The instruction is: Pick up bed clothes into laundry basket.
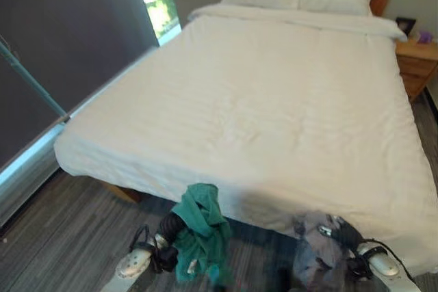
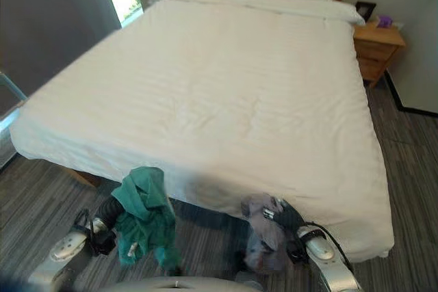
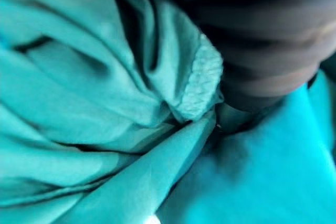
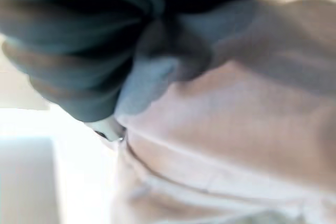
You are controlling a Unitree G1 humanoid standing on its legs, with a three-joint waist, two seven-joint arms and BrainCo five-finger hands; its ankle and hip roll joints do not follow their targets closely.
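Left hand [image 1: 166, 227] at foot of bed [image 1: 274, 100], draped w/ green cloth [image 1: 200, 230]; gripping it. Right hand [image 2: 291, 222] holding grey cloth [image 2: 263, 234].

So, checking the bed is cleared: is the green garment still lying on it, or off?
Off: the green garment hangs bunched from the left hand, below the bed edge.

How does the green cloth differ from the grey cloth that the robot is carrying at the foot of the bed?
The teal-green garment hangs from the left hand, at the left of the bed's foot; the pale grey garment hangs from the right hand, at the right. The green one is vivid and drapes in longer folds; the grey one is dull and more bunched. Both are off the white bed, hanging above the floor.
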